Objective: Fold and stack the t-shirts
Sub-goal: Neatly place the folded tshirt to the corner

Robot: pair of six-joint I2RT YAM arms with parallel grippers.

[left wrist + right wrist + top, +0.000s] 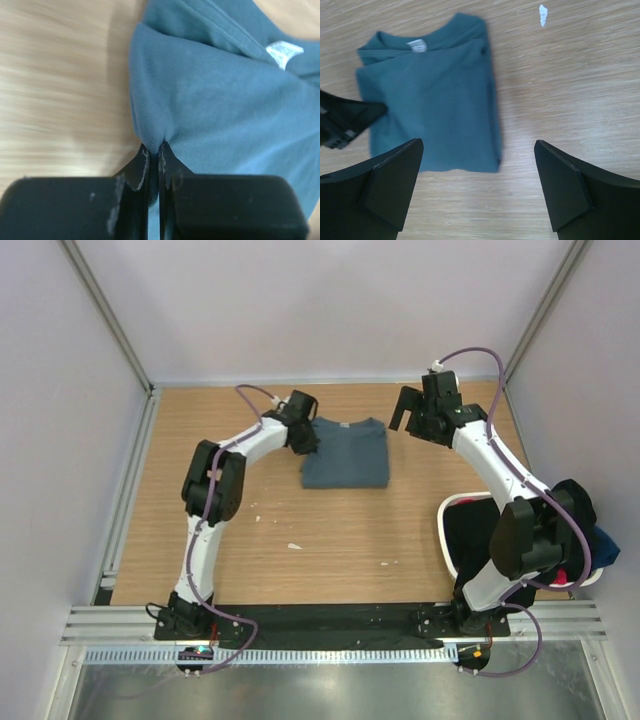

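The slate blue-grey t-shirt lies folded into a rectangle on the wooden table at the back centre, neck towards the far wall. My left gripper is at the shirt's left edge. In the left wrist view it is shut, pinching a fold of the shirt. My right gripper is open and empty, hovering right of the shirt. In the right wrist view its jaws stand wide apart above the near right corner of the shirt.
A white laundry basket stands at the right near edge, behind the right arm, holding a black shirt, a blue one and a red one. Small white scraps lie on the table. Walls enclose the table.
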